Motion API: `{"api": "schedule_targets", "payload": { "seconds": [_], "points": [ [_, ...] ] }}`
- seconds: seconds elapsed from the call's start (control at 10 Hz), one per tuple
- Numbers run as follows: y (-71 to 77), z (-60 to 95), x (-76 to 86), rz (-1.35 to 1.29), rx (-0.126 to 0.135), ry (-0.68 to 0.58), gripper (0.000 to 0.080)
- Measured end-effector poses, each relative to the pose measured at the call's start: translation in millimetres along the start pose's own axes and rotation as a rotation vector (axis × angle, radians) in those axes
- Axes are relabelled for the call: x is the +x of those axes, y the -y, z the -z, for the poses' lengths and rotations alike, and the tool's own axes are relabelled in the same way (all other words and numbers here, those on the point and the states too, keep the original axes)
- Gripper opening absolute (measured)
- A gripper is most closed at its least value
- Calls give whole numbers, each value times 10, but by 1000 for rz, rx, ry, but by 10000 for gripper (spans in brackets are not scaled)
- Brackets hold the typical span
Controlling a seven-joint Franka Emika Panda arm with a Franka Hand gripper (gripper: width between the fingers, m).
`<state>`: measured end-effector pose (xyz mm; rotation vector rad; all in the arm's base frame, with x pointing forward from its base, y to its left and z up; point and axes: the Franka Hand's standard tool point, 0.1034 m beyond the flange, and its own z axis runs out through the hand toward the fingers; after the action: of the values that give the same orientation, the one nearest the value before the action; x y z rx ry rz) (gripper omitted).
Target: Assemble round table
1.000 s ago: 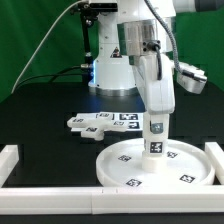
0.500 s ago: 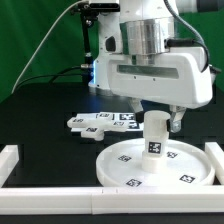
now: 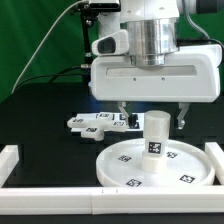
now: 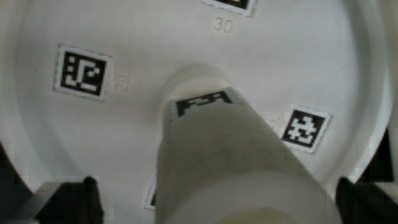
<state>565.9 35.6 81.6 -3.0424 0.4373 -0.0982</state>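
The large rimmed round disc (image 3: 125,168) lies flat on the black table, near the front. The short thick white leg (image 3: 155,136) stands upright on its middle, with a tag on its side. My gripper (image 3: 152,121) hangs over the leg's top, open wide, one finger on either side of the leg and both apart from it. In the wrist view the leg (image 4: 228,150) fills the middle above the disc (image 4: 125,130), with a dark fingertip (image 4: 71,200) at each side and a gap between each and the leg. The gripper (image 4: 221,205) holds nothing.
The marker board (image 3: 98,122) lies on the table behind the disc, toward the exterior view's left. A white rail (image 3: 60,196) runs along the front, with raised ends at the left (image 3: 10,158) and right (image 3: 214,150). The arm's base (image 3: 110,70) stands at the back.
The gripper has turned about its wrist from edge-on to broadside. It has let go of the leg, and its fingers now stand wide apart. The leg stays upright on the disc.
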Motion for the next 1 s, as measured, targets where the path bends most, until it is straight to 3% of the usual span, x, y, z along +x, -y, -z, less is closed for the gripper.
{"api": "schedule_targets", "payload": {
  "seconds": [0.2, 0.3, 0.4, 1.0],
  "points": [
    [0, 0, 0, -40, 0, 0, 637],
    [1, 0, 0, -73, 0, 0, 466],
    [-3, -1, 0, -159, 0, 0, 403],
    [-36, -8, -18, -927, 12, -1, 403]
  ]
}}
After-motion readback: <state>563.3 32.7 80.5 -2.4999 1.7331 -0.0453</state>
